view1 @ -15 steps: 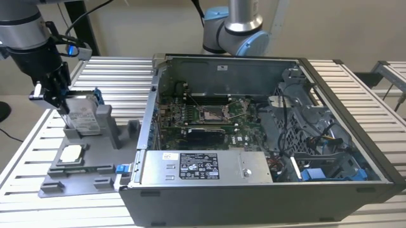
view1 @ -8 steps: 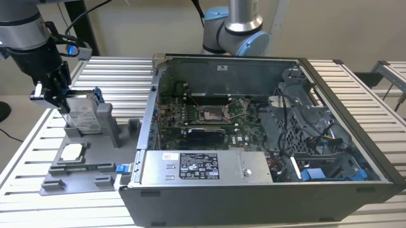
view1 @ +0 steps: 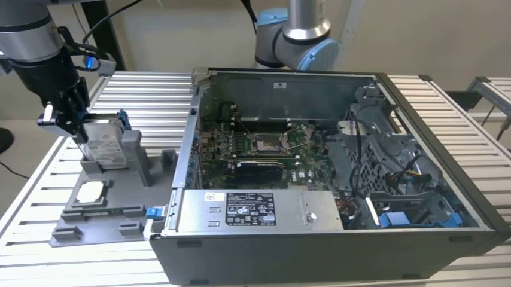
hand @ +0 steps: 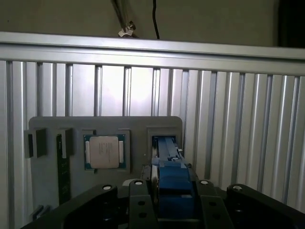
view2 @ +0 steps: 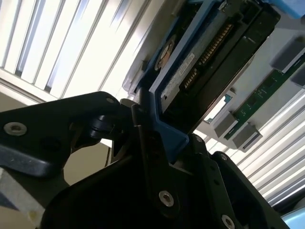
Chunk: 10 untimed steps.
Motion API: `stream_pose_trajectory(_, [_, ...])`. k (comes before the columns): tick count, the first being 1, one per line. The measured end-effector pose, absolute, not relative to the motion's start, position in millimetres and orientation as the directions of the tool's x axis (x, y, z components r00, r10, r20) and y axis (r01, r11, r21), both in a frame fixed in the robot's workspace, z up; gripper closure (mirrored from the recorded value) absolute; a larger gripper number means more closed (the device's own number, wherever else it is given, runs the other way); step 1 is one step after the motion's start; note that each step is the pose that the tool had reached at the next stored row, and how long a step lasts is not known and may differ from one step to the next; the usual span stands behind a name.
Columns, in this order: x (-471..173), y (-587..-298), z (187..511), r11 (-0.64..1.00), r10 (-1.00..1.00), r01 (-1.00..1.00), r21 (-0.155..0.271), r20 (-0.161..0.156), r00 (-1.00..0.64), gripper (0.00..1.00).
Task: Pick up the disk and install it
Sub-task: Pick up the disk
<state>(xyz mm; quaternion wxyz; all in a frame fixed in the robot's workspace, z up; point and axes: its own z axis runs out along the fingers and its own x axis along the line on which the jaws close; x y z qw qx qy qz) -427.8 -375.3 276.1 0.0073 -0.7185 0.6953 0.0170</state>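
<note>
a: at the wrist end first, what have you got?

b: right under my cameras the pincer [hand: 174, 179] is clamped on the disk [view2: 209, 71]. in the first wrist view its black fingers [hand: 139, 198] press the blue bracket [hand: 176, 195] from both sides.

a: and how does the disk sit?

b: on edge, upright, label side facing the exterior view's camera. it stands at the tall slot of the grey holder [hand: 136, 125]. i cannot tell whether its lower edge rests in the slot or hangs just clear.

a: anything else on that holder?

b: a square chip [hand: 105, 151] lies flat in its pocket just beside the disk's slot, and a green memory stick [hand: 62, 167] lies flat in a slot beyond the chip. the holder rests on the slatted metal desk [hand: 238, 124].

a: further out?

b: in the exterior view the open computer case [view1: 319, 251] lies just beside the holder, on the exterior view's right, with its board showing and a grey box with a label [view1: 255, 209] at the near wall. behind the case stands a second arm [view1: 295, 42], well apart from my pincer.
</note>
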Motion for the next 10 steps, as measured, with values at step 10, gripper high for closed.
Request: stream_pose_trajectory(10, [-427.9, -375.2, 276.9, -0.033, -0.999, -0.999, 0.013, -0.039, 0.032, 1.00])
